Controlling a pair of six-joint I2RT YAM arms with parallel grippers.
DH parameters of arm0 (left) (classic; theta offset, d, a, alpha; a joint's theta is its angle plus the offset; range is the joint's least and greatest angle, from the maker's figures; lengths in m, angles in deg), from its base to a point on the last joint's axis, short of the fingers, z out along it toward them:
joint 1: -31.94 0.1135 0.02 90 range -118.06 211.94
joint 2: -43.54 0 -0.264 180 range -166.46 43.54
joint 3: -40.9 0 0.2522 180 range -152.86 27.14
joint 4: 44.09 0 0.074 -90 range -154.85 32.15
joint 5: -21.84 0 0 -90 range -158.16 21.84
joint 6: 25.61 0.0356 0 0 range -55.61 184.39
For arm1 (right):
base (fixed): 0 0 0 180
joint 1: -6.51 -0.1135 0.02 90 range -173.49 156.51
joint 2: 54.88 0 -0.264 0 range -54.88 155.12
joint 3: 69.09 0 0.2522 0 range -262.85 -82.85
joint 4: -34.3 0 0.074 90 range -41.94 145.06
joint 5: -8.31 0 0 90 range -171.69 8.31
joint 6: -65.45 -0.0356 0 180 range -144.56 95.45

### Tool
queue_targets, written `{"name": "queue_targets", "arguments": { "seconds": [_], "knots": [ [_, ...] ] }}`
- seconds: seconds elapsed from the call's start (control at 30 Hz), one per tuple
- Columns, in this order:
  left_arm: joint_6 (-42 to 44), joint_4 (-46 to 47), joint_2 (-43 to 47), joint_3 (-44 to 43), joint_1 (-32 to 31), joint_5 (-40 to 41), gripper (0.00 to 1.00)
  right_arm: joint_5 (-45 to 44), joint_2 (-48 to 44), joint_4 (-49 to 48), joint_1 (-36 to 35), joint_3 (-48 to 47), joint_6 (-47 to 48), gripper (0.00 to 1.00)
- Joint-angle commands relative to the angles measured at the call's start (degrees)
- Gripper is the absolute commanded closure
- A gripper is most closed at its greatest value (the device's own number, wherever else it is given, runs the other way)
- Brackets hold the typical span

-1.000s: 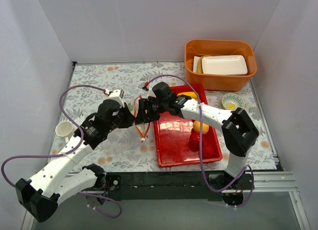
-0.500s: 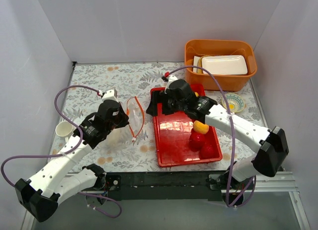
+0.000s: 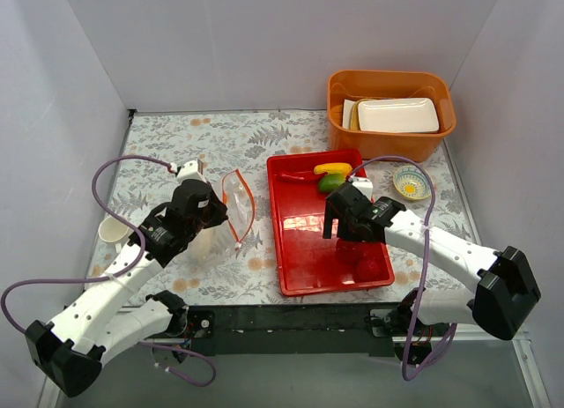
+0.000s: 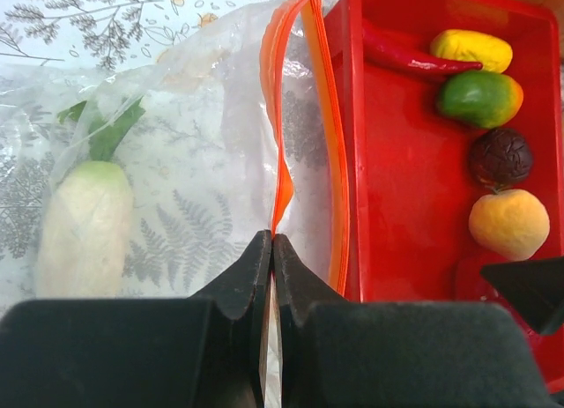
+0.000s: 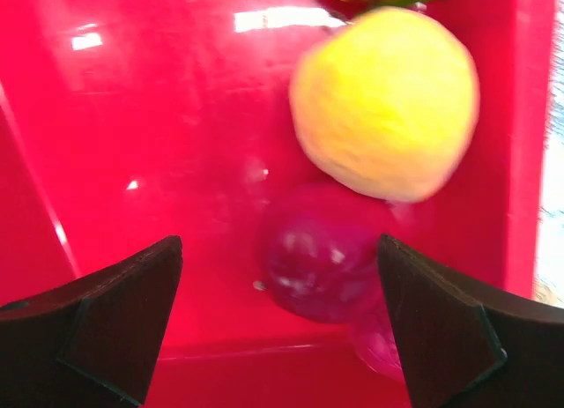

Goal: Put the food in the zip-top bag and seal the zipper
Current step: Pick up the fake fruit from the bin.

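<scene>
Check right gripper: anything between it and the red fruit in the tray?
Nothing visible. The right gripper, open, faces the red fruit directly; the yellow fruit sits beside it, not over it.

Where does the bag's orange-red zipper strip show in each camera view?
Top external: zipper left of centre, beside the red tray's left wall.
Left wrist: centre, running upward from the shut left gripper.
Right wrist: not in it.
Shared landmark: red tray, in all three.
</scene>
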Motion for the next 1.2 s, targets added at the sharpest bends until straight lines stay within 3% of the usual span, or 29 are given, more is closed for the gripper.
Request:
{"name": "queue_targets", "arguments": {
  "seconds": [0.0, 0.27, 0.6, 0.83, 0.93, 1.17],
  "knots": [
    [0.94, 2.21, -0.49, 0.87, -0.13, -2.22, 1.00, -5.11, -2.09, 5.08, -0.23, 1.12, -3.28, 0.02],
    [1.30, 2.48, -1.37, 0.78, -0.13, -2.84, 1.00, -4.24, -1.39, 6.58, -0.23, 3.23, -2.58, 0.02],
    [1.12, 2.65, -1.64, 1.22, -0.13, -3.72, 1.00, 0.94, 0.28, -1.24, -0.23, 6.13, 0.32, 0.05],
    [0.86, 2.56, -1.20, 1.49, -0.13, -3.71, 1.00, 2.35, -0.68, -3.97, -0.23, 6.13, 1.55, 0.40],
    [0.94, 2.56, -1.20, 1.49, -0.13, -3.80, 1.00, 4.28, -1.64, -6.25, -0.23, 6.22, 3.13, 0.50],
    [0.95, 2.04, -1.11, 1.31, -0.13, -4.15, 1.00, 9.91, -3.41, -13.11, -0.23, 4.56, 7.00, 0.53]
  ]
}}
